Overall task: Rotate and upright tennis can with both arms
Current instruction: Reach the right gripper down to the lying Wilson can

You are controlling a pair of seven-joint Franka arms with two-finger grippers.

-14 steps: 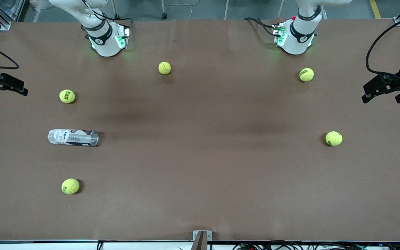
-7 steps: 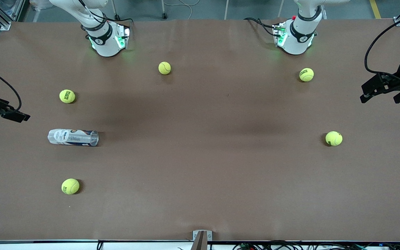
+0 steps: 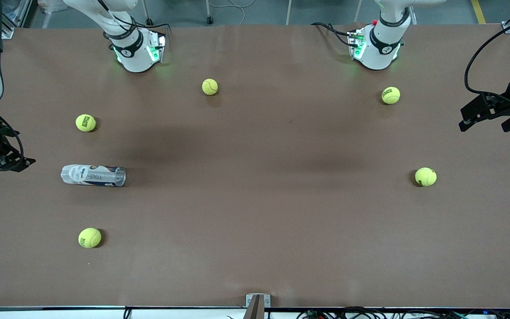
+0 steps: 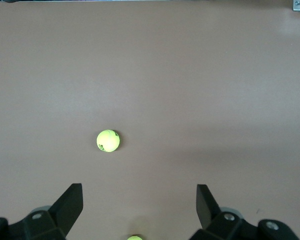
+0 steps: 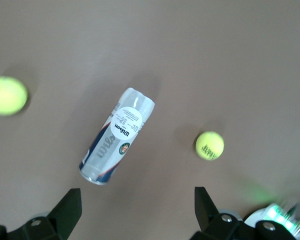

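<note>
The tennis can (image 3: 93, 175), a clear tube with a white and navy label, lies on its side on the brown table (image 3: 255, 212) toward the right arm's end. It also shows in the right wrist view (image 5: 117, 142), apart from the fingers. My right gripper (image 3: 13, 164) hangs open and empty over the table's edge beside the can's closed end; its jaws stand wide in the right wrist view (image 5: 135, 210). My left gripper (image 3: 487, 120) waits open and empty over the left arm's end of the table, and shows in the left wrist view (image 4: 139, 205).
Several yellow-green tennis balls lie scattered: one (image 3: 86, 122) farther from the front camera than the can, one (image 3: 90, 237) nearer, one (image 3: 210, 87) between the bases, two (image 3: 390, 95) (image 3: 425, 176) toward the left arm's end. The arm bases (image 3: 133, 48) (image 3: 376, 44) stand along the table's back edge.
My right gripper has swung down along the table's end toward the can and turned. The left gripper has barely shifted. The can and balls have not moved.
</note>
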